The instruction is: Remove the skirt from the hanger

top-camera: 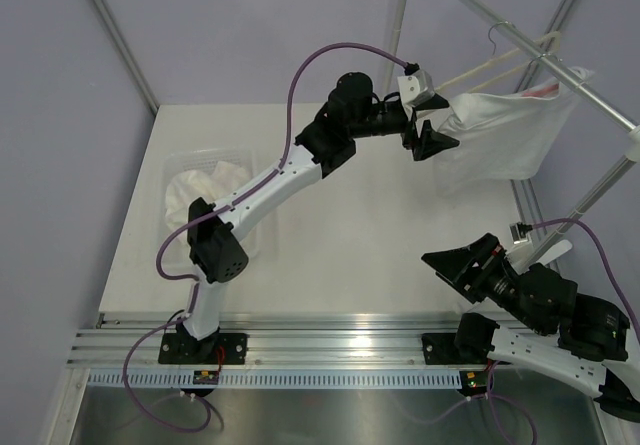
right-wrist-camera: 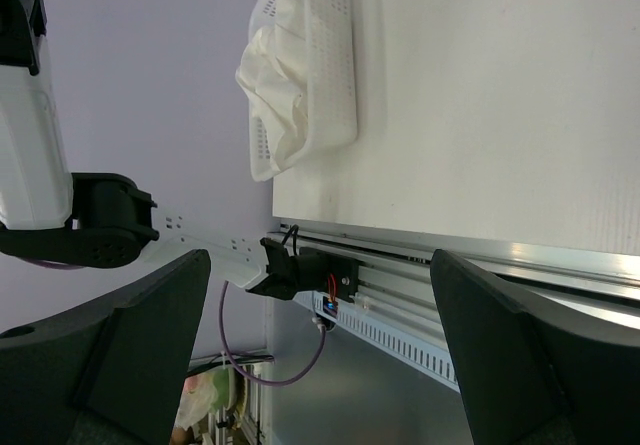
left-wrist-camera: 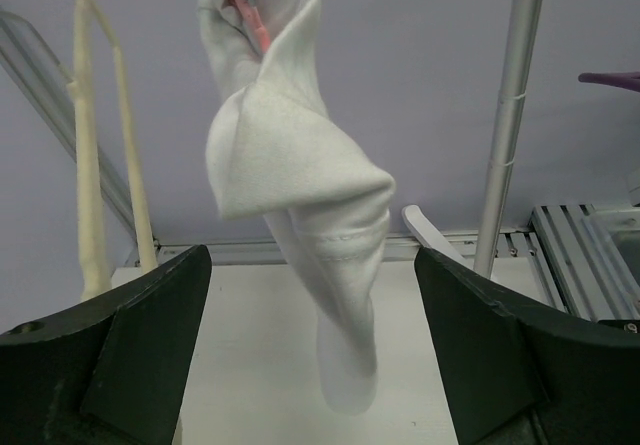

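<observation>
The white skirt hangs from a pink hanger hooked on the metal rail at the back right. My left gripper is raised at the skirt's left edge and stands open. In the left wrist view the twisted skirt drops between my wide-apart fingers and touches neither of them; an empty cream hanger stands to the left. My right gripper stays raised at the near right, open and empty, and faces left across the table.
A white perforated basket holding white cloth sits at the table's left side, also seen as the basket in the right wrist view. The rack's metal rail and an upright pole stand close to the skirt. An aluminium rail runs along the near edge.
</observation>
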### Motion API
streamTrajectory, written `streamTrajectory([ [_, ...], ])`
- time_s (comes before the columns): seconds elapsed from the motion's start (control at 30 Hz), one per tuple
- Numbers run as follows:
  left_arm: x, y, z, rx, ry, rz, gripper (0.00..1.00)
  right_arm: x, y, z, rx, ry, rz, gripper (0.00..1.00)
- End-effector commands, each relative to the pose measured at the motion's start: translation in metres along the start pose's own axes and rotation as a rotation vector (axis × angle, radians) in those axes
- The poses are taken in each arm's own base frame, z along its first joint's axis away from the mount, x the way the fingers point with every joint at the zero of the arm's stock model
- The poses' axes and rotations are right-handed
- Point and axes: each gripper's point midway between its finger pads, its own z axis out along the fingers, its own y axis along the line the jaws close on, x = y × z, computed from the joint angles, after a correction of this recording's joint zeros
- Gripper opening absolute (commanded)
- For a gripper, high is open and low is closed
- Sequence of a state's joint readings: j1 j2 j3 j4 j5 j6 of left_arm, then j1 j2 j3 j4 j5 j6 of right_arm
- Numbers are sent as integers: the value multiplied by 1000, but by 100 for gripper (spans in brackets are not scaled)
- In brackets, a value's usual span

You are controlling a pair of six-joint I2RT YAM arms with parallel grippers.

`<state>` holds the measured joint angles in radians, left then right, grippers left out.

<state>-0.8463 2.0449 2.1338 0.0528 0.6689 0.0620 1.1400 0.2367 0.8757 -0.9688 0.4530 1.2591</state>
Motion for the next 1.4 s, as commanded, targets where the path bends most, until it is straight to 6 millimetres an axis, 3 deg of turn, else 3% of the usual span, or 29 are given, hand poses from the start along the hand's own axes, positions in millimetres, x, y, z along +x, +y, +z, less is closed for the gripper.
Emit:
streamTrajectory([
  [0.0,-32,5,6,-64,-69,38,87,-6,-1,-2,-8,-29,30,99],
  [0.13,-26,10,17,-139,-38,63,82,-5,-2,-2,-10,-25,34,99],
  [0.33,-25,-5,35,-154,-18,79,79,-5,-4,-5,-7,-22,36,99],
  [0.67,-22,-3,38,-158,2,69,62,-10,-1,-12,-26,-30,48,99],
  [0.93,-5,6,43,-198,16,36,59,-11,4,-10,-26,-35,34,99],
  [1.07,-7,13,42,-243,12,42,46,-11,3,-9,-24,-33,32,99],
  [1.17,-22,16,39,-281,-20,43,25,-11,2,-9,-26,-35,36,99],
  [1.2,-30,19,38,-305,-42,44,12,-11,2,-10,-27,-37,36,99],
  [1.27,-45,20,33,-323,-71,36,2,-11,1,-10,-27,-37,36,100],
  [1.37,-62,21,27,-354,-103,17,0,-11,1,-10,-26,-38,36,99],
])
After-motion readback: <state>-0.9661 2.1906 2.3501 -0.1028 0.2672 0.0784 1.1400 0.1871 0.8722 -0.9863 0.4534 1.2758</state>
